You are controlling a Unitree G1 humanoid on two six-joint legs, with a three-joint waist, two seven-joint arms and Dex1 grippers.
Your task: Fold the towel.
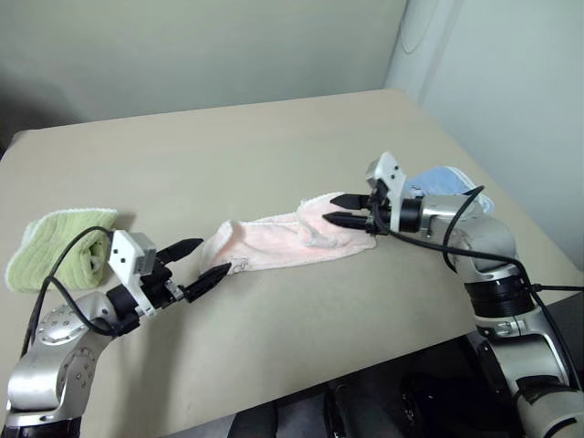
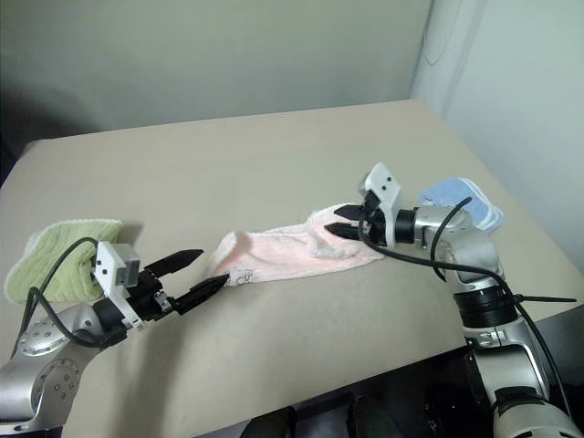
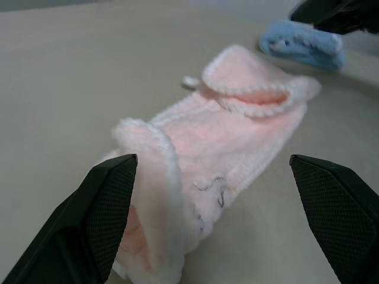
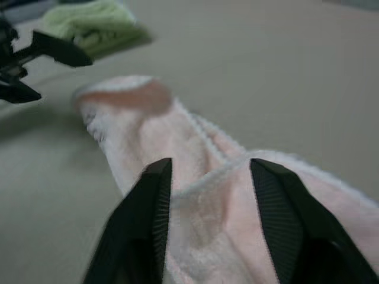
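Left eye view had the left end effector (image 1: pixel 203 259) nearest, its two black fingers spread wide and empty, tips just beside the near end of the pale pink terry towel with white edging (image 1: pixel 285 243), which lay bunched in a long strip across the middle of the beige worktop (image 1: pixel 274 146). At the strip's far end the right end effector (image 1: pixel 346 209) hung just over the cloth, fingers partly parted and pinching nothing. A folded light green towel (image 1: pixel 57 244) sat by the left arm, a folded light blue towel (image 1: pixel 449 183) behind the right.
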